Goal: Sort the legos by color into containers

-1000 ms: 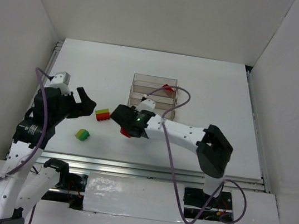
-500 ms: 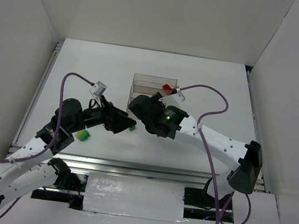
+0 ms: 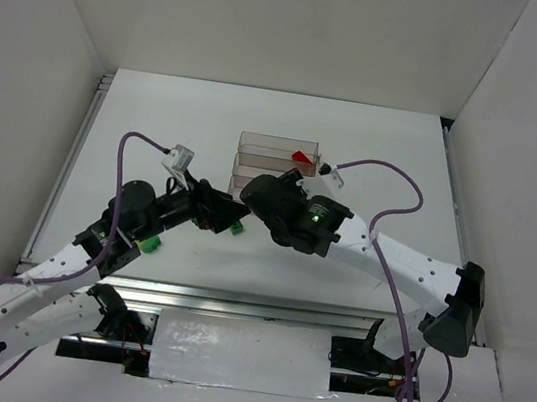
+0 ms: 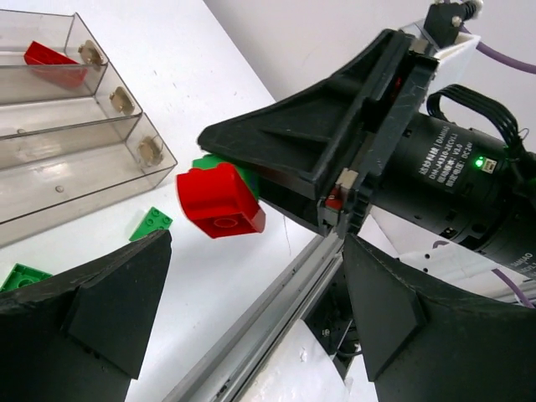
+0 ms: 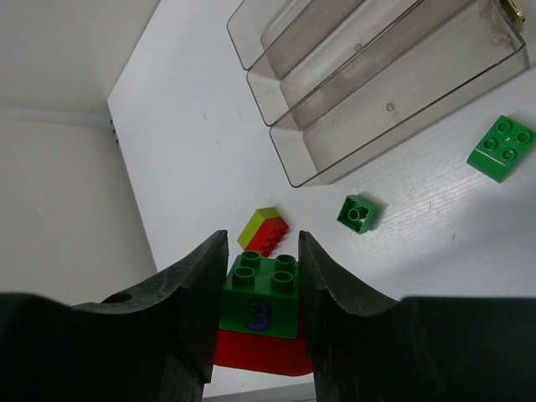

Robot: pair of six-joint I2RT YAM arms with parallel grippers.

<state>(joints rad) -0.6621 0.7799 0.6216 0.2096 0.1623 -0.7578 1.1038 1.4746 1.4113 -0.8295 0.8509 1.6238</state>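
My right gripper (image 5: 261,251) is shut on a two-colour stack: a green brick marked 3 (image 5: 260,303) on a red brick (image 5: 264,353), held above the table. The left wrist view shows that stack (image 4: 219,201) in the right gripper's jaws, straight ahead of my left gripper (image 4: 255,251), which is open and empty. In the top view both grippers meet, left (image 3: 215,209) and right (image 3: 252,195), just in front of the clear containers (image 3: 276,167). The far bin holds a red brick (image 3: 301,156). A yellow-green and red stack (image 5: 264,230) lies on the table.
A small green brick (image 5: 358,213) and a flat green brick (image 5: 501,147) lie by the nearest bin (image 5: 394,100). A green and yellow-green piece (image 3: 149,243) sits beside the left arm. A metal rail (image 3: 233,302) runs along the near table edge.
My right gripper has carried the red and green stack up from the table toward the bins. My left arm has swung right, and its open gripper now faces the stack.
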